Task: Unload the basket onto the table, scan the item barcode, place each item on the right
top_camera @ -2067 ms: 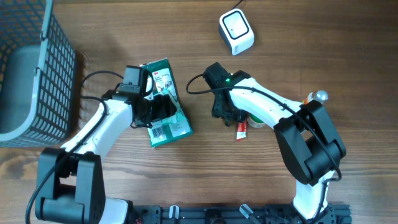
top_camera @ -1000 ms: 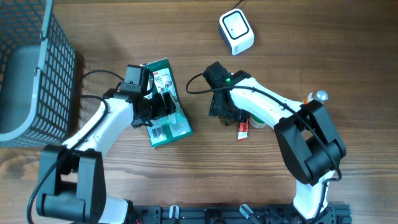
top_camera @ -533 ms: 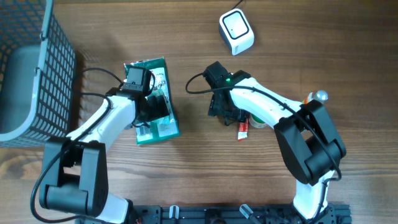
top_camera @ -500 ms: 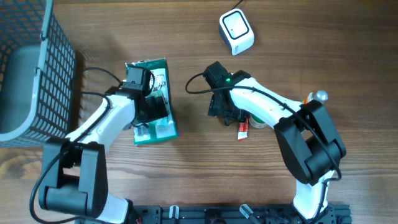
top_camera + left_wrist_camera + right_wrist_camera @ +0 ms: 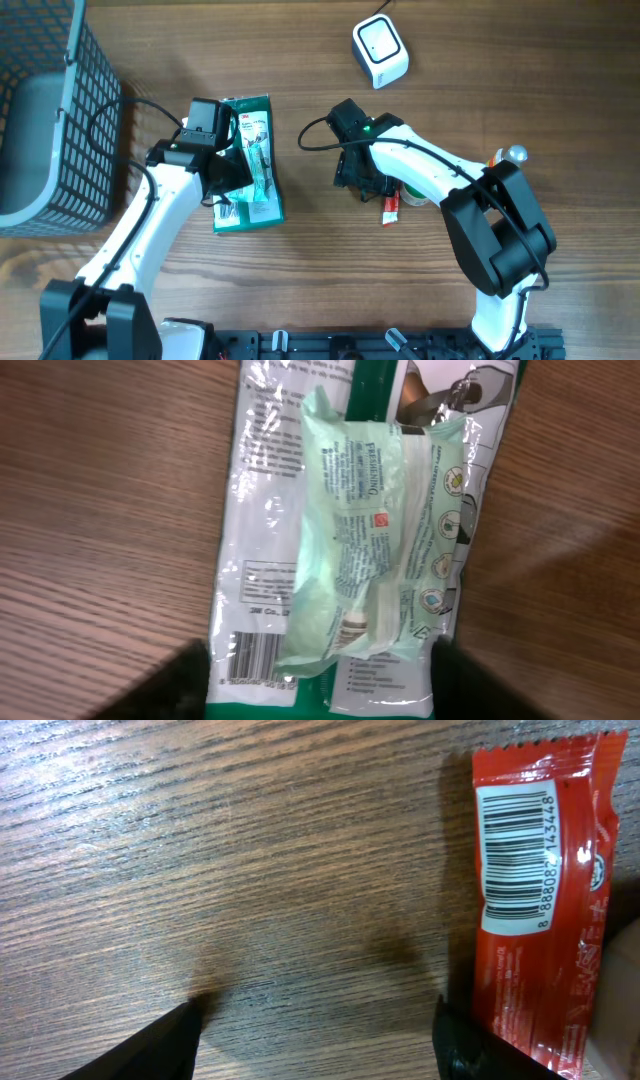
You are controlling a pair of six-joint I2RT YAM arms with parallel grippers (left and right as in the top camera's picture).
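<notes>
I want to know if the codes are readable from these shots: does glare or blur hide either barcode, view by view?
Left wrist: white glare streaks across the clear wrap of the green packet, its barcode soft near the bottom. Right wrist: the red wrapper shows its printed code sharp, glare-free. Overhead: even light, both codes too small to read.

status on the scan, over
Left gripper astride green pack, grip unclear. Right gripper open, empty, beside red sachet. Scanner unobstructed, pack not there yet.
</notes>
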